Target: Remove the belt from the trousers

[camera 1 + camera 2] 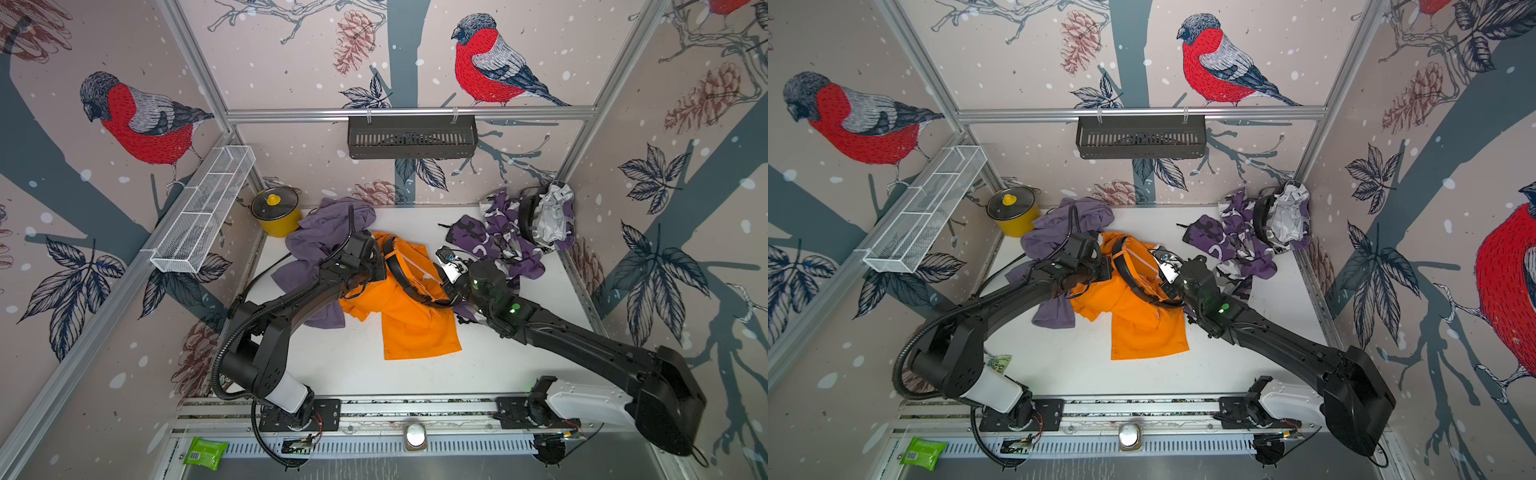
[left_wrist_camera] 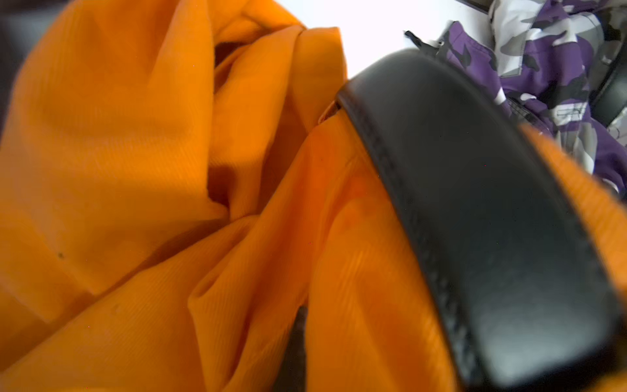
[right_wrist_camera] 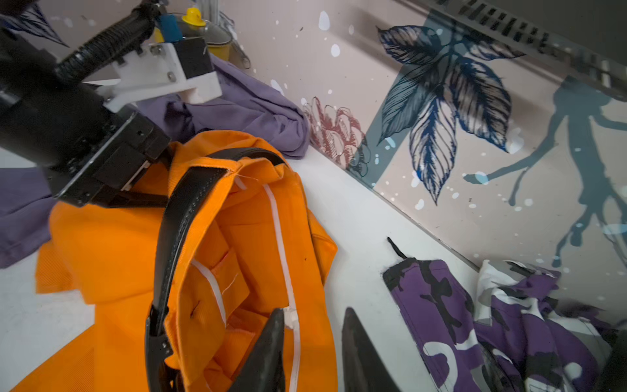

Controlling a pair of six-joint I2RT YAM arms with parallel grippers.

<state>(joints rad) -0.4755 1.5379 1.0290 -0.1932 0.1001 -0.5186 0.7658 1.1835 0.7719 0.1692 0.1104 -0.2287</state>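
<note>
I see the belt, black leather with a stitched edge, threaded through the waistband of the orange trousers lying mid-desk. My left tool is pinched closed at that waistband; I cannot tell what it grips. My right tool stands narrowly apart over the trousers' edge. The yellow pot in the far corner has its lid on.

Bullfinch-and-pinecone wallpaper; white tabletop; black slotted shelf on back rail; white mesh basket on side wall
</note>
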